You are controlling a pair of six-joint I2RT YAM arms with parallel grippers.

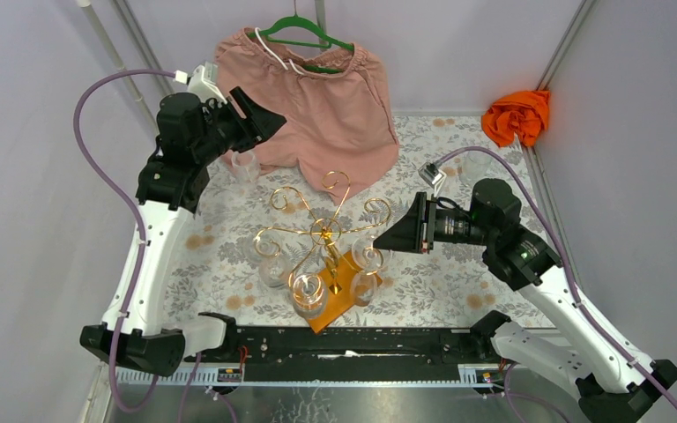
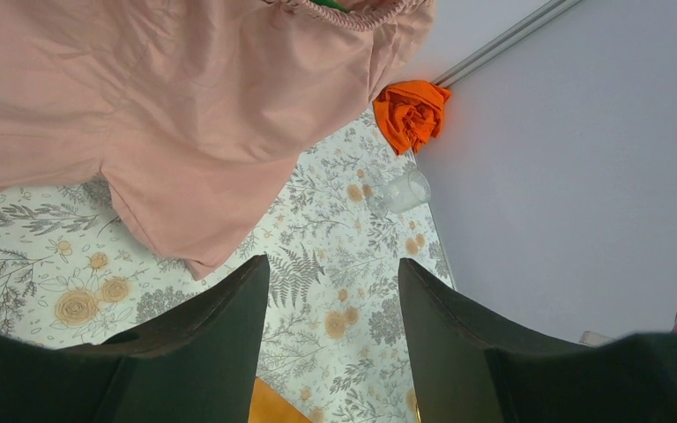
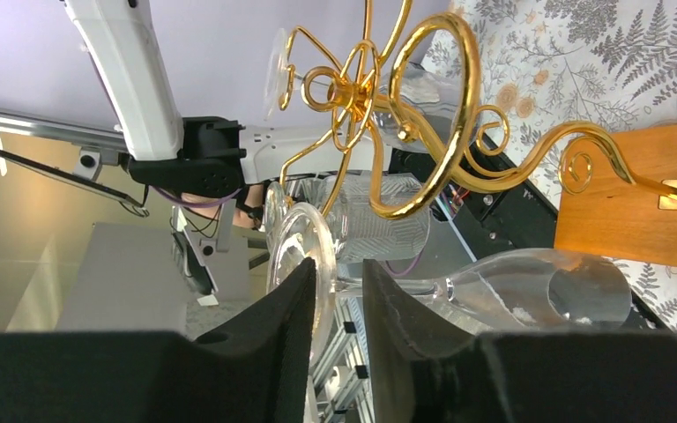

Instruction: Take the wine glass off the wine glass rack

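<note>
Right fingers (image 3: 335, 304): narrow, a slim gap, the rim of a glass's foot between them – whether the pads (image 3: 286, 335) already touch it I cannot tell.
Glass: hangs upside down from a gold arm of the rack (image 1: 322, 231), foot at the fingertips, bowl on the base side.
Step in hand: judged a grasp on the foot – close gently and squarely, then slide the foot out along the arm's open end, wary of the neighbouring glasses.
Left fingers (image 2: 333, 308): wide, holding nothing, well apart from the rack, near the pink shorts (image 1: 317, 106).
Bench (image 1: 220, 256): floral cloth; an orange rag (image 1: 517, 116) in the far corner.
Room: pale walls all round.
</note>
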